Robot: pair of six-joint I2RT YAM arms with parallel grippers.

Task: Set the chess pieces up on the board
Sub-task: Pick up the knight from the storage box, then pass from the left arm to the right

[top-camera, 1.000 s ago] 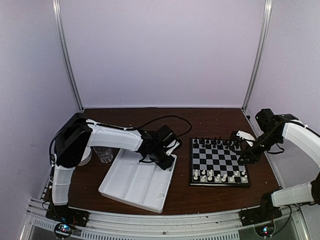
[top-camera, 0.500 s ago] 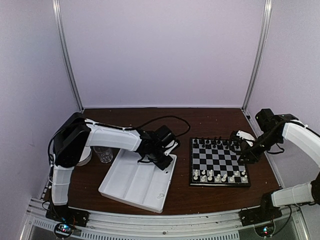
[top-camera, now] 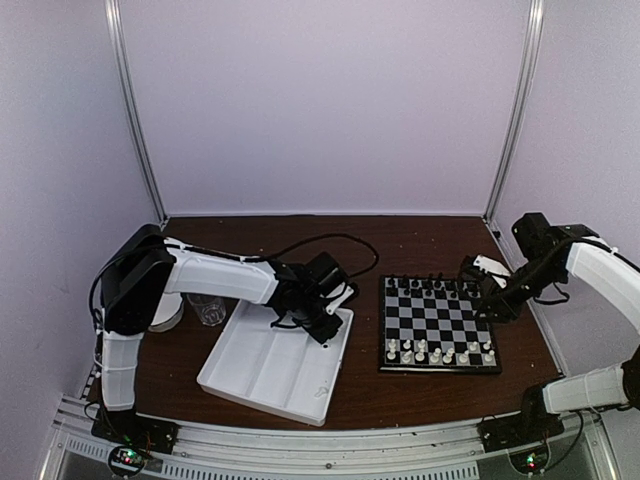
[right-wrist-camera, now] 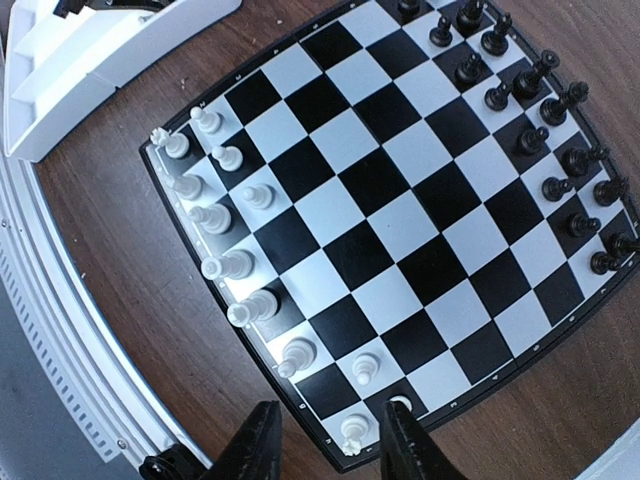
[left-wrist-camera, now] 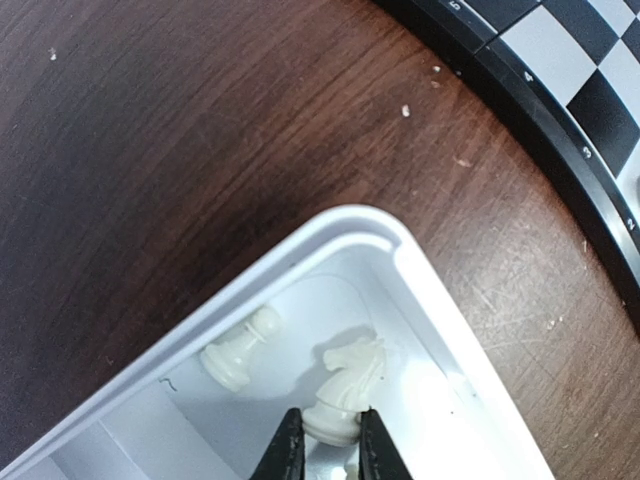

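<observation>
The board (top-camera: 438, 325) lies right of centre, white chess pieces (right-wrist-camera: 215, 215) along its near rows and black ones (right-wrist-camera: 560, 160) along the far rows. In the left wrist view, a white knight (left-wrist-camera: 352, 375) lies on its side in the corner of the white tray (left-wrist-camera: 330, 225). My left gripper (left-wrist-camera: 329, 418) is shut on its base, one finger against each side. A white pawn (left-wrist-camera: 240, 350) lies on its side just left of it. My right gripper (right-wrist-camera: 330, 420) hangs open above the board's right edge (top-camera: 492, 318), holding nothing.
The tray (top-camera: 270, 370) sits at an angle left of the board, a few centimetres of brown table between them. A small clear glass (top-camera: 208, 310) stands left of the tray beside the left arm. A black cable loops across the table at the back.
The left gripper's jaws have narrowed onto the knight's base, and the left wrist has shifted slightly over the tray corner. The right arm has barely moved.
</observation>
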